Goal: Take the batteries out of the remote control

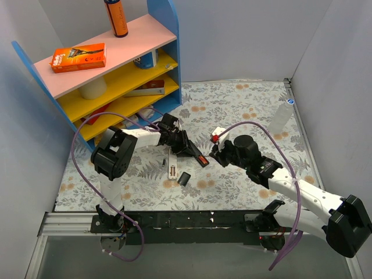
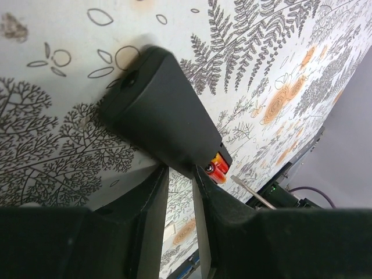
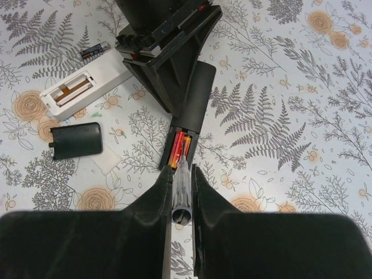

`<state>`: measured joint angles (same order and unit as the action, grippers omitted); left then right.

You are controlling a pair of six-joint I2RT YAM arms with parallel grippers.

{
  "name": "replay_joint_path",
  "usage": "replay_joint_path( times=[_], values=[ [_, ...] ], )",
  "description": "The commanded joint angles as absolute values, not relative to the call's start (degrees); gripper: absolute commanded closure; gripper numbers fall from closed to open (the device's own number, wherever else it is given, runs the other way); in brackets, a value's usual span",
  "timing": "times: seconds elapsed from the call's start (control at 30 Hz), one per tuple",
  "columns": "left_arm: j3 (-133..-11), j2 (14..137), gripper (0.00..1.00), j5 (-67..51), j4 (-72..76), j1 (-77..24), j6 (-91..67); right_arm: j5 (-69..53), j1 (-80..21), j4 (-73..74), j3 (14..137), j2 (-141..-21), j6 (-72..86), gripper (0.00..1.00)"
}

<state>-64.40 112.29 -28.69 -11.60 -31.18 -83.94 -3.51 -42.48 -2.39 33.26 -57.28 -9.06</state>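
You have one set of jaws closed on something.
Your left gripper (image 2: 179, 176) is part open beside the black remote (image 3: 200, 99); your right gripper (image 3: 181, 173) squeezes a slim tool (image 3: 181, 200), its tip at the red batteries (image 3: 177, 148), 12 o'clock, in the remote's open bay.

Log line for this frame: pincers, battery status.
left pincer: part open beside black remote | right pincer: shut on slim tool | tip: at red batteries in bay | loose cell: by white remote
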Motion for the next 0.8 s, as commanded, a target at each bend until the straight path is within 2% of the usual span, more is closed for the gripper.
replay_joint_path(
  times=[0.0, 0.43, 0.77],
  values=[
    [-63.9, 116.89, 0.75, -22.76, -15.56, -31.11, -78.57, -7.2, -42.1, -2.81, 33.49, -58.01, -10.72, 0.99],
    [-63.89, 117.51, 0.74, -23.03, -15.12, -30.59, -78.13, -10.89, -42.1, -4.04, 31.91, -61.61, -11.16, 0.99],
    [-63.28, 118.39, 0.76, -22.68, -15.91, -30.32, -78.13, -14.15, -42.1, -16.61, 22.6, -59.33, -8.96, 0.99]
  ],
)
